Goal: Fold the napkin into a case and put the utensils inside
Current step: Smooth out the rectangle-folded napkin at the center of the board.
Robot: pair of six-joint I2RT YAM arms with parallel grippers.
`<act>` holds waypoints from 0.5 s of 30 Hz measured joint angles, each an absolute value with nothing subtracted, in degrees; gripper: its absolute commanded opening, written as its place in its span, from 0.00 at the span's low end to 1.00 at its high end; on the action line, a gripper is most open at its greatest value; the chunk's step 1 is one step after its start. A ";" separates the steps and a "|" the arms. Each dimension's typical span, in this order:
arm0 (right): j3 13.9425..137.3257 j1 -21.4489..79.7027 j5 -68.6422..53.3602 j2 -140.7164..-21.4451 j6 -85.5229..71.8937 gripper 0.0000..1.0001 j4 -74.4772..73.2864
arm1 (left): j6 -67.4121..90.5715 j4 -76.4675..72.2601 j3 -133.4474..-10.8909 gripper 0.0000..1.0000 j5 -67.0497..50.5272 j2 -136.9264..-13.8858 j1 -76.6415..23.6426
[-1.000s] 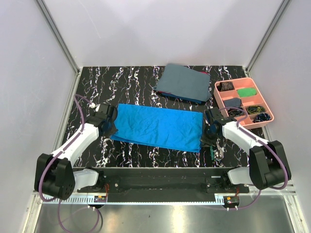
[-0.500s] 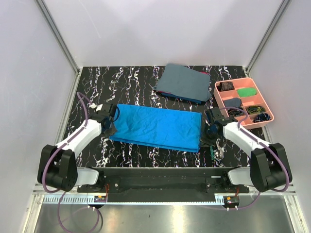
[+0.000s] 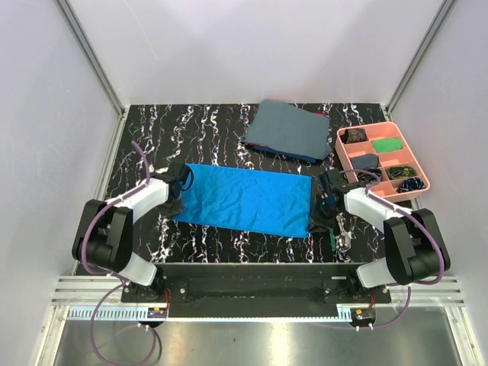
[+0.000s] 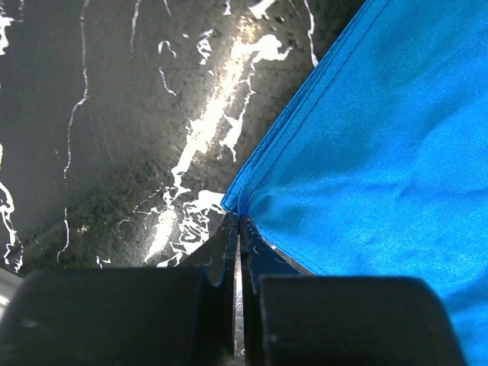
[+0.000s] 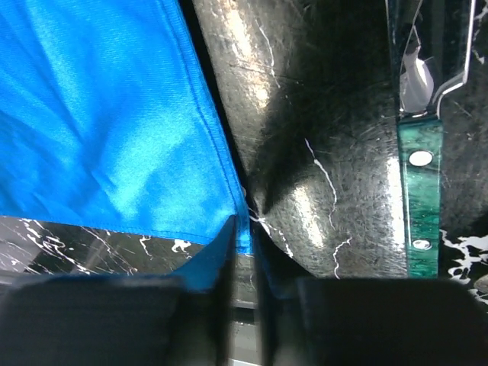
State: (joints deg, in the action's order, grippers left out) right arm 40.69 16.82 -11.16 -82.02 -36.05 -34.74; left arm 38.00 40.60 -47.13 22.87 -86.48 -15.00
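The bright blue napkin lies folded into a long flat band across the middle of the black marbled table. My left gripper is at its left end, shut on a corner of the cloth. My right gripper is at its right end, shut on the near right corner. The utensils lie on the table just right of the right gripper. In the right wrist view one shows a green handle with a shiny metal end above it. No narrow case shape shows.
A larger dull grey-blue cloth lies at the back of the table. A pink compartment tray with small items stands at the right. White walls enclose the table on three sides.
Both arms have drawn their elbows in while the grippers stay at the napkin's ends. The napkin's right edge has shifted slightly to the left.
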 measured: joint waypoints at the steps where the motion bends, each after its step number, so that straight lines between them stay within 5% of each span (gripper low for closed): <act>1: 40.69 16.82 -11.20 -81.97 -35.97 0.32 -34.76 | 38.06 40.69 -47.24 0.09 23.16 -86.43 -14.98; 3: 40.93 16.82 -11.05 -81.45 -35.53 0.43 -35.66 | 38.22 40.73 -47.35 0.31 23.53 -86.08 -14.98; 5: 41.74 16.82 -10.61 -80.68 -35.03 0.54 -37.10 | 38.30 41.25 -47.35 0.41 23.99 -84.71 -14.98; 6: 42.48 16.82 -10.11 -80.27 -34.63 0.69 -37.87 | 38.46 41.80 -47.42 0.49 24.25 -83.31 -14.98; 9: 45.41 16.82 -8.49 -78.87 -32.82 0.92 -39.16 | 37.95 44.25 -48.86 0.60 24.73 -77.87 -14.98; 15: 52.27 16.82 -7.27 -80.71 -28.64 1.00 -39.92 | 33.08 44.14 -55.46 0.67 20.38 -74.89 -14.41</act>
State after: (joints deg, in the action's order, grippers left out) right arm 52.27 16.82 -7.27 -80.71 -28.64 -39.92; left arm 33.08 44.14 -55.46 20.38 -74.89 -14.41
